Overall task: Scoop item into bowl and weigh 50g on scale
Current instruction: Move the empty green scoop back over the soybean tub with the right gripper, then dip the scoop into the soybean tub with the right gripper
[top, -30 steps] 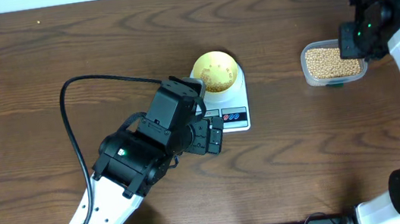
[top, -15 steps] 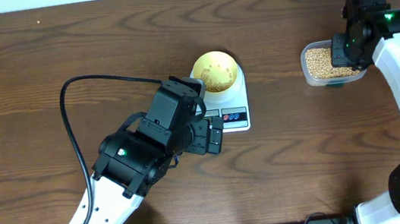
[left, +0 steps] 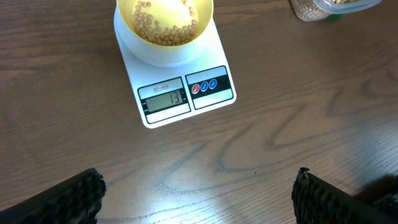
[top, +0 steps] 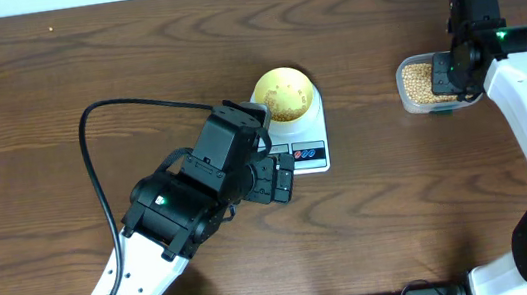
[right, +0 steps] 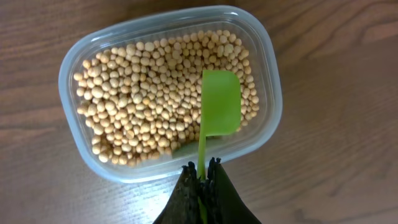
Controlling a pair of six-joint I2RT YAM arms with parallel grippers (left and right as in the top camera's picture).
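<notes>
Green scoop (right: 221,102), handle clamped in right end effector (right: 202,183), now poised over beans (right: 137,106) in clear tub (right: 67,81) — arm lowered within last 1 s. Bowl (left: 207,15) on scale (left: 180,102), display reads 13 — more scoops needed. Left end effector (left: 199,202) fingers apart, empty, above worktop.

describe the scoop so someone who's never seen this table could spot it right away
On the wooden table, find the clear plastic tub of tan beans at the right side. Over those beans hangs the scoop, its thin handle pinched by the right gripper. Its bright green, spoon-like shape sets it apart from the pale beans and see-through tub.
</notes>
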